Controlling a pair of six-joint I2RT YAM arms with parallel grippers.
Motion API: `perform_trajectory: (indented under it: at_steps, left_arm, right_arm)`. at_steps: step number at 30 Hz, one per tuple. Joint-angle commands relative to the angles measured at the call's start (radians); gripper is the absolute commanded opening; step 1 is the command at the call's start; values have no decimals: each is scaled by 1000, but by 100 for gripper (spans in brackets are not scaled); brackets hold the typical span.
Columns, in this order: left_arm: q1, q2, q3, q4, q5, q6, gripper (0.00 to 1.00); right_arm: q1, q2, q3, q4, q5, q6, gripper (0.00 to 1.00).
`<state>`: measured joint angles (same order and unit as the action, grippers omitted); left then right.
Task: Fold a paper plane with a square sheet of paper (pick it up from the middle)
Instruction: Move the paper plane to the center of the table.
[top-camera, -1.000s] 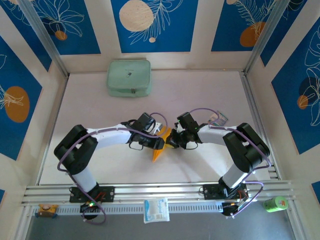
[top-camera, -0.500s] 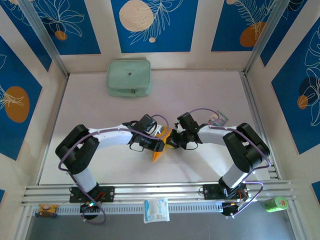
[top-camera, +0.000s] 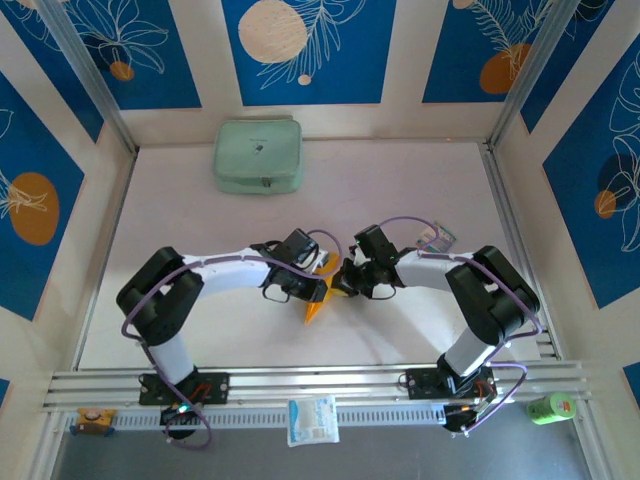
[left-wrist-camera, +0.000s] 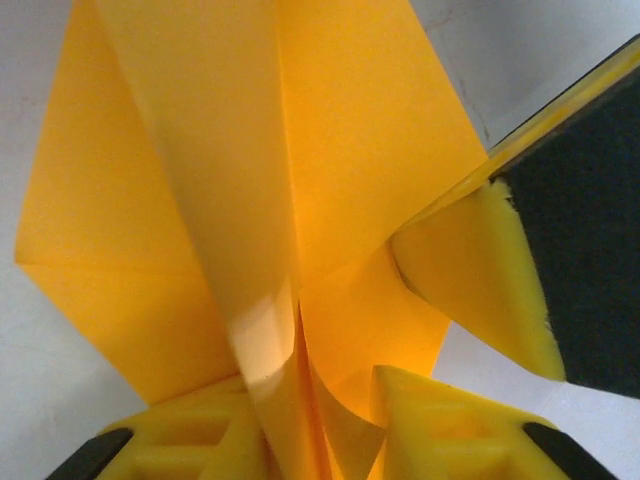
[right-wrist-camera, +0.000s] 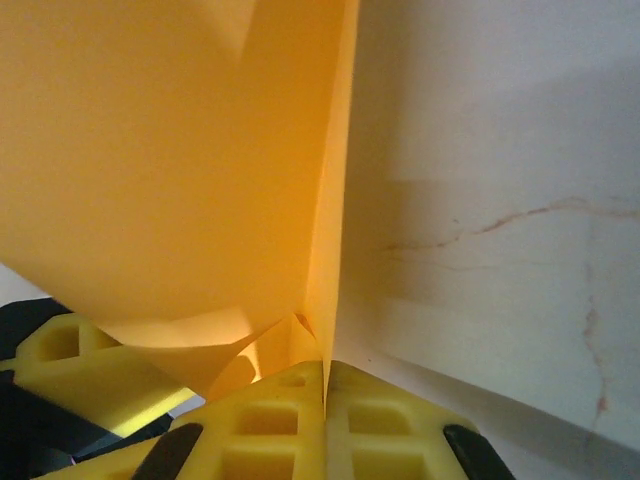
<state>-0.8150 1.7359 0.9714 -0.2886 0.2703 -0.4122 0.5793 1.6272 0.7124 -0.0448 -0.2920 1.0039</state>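
Pale table (top-camera: 400, 190); pale green pouch (top-camera: 258, 156), well beyond the left gripper (left-wrist-camera: 335, 420); left gripper, jaws narrowly parted around a loose fold of the paper plane (top-camera: 316, 308); right gripper (right-wrist-camera: 325, 375), facing the left, pinched tight on that paper's edge.
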Motion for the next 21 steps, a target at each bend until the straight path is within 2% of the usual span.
perform_trajectory:
  at_steps: [1, 7, 13, 16, 21]
  left_arm:
    - [-11, 20, 29, -31, -16, 12, 30]
    - [-15, 35, 37, -33, -13, 13, 30]
    - [-21, 35, 47, -45, -23, 11, 16]
    - [-23, 10, 46, -46, -53, -8, 11]
    - [-26, -44, 50, -110, -211, -105, 3]
  right_arm:
    - [-3, -11, -8, -6, -24, 9, 1]
    - [-5, -13, -11, -5, -24, 9, 1]
    - [-6, -26, -17, 6, -26, 8, 2]
    - [-11, -50, -18, -12, -16, -6, 7]
    - [-45, -145, -41, -73, 20, -37, 21]
